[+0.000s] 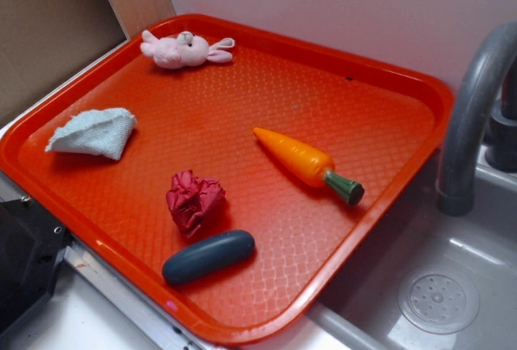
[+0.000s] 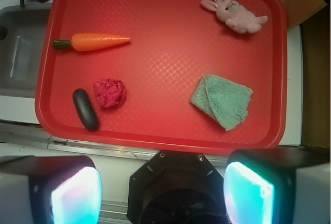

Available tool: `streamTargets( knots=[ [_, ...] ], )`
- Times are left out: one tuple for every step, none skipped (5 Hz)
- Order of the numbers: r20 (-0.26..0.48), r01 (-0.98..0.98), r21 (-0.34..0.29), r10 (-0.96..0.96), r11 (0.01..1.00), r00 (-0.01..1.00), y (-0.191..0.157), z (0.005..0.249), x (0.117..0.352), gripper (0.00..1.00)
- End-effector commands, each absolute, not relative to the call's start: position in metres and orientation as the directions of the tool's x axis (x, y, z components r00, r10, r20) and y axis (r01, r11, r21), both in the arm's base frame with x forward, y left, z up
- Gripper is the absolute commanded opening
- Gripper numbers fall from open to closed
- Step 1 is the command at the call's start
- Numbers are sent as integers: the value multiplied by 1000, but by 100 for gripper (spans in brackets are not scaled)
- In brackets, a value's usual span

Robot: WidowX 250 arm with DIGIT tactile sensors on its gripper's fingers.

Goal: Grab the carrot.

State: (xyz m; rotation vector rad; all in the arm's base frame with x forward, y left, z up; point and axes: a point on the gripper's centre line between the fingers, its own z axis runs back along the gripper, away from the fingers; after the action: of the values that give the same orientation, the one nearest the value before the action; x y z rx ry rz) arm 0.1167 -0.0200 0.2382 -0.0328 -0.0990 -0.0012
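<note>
Currently, approach stage: gripper (image 2: pixel 163 193) spread apart, empty, above the tray (image 2: pixel 165 136) edge; next, descend onto the carrot (image 2: pixel 98 41).

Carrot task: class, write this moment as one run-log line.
target: carrot lying on red tray, untouched | gripper: open, high above tray's near edge | phase: pre-approach

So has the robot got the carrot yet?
Not yet. The carrot lies untouched on the red tray. In the wrist view the gripper is open, above the tray's near edge, holding nothing. Left to do: move over the carrot, go down, and squeeze it.
</note>
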Motion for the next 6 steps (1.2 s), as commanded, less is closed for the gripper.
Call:
streamTargets(
  knots=[
    [99, 3, -33, 0, 999, 995, -20, 238, 117, 100],
    [146, 121, -37, -115, 992, 983, -21, 222, 142, 100],
    [200, 285, -4, -279, 958, 939, -23, 210, 167, 100],
    [264, 510, 58, -505, 858, 821, -35, 195, 201, 100],
    [337, 691, 154, -695, 706, 635, -53, 189, 222, 100],
    [265, 833, 252, -863, 492, 429, -86, 177, 236, 100]
  ],
)
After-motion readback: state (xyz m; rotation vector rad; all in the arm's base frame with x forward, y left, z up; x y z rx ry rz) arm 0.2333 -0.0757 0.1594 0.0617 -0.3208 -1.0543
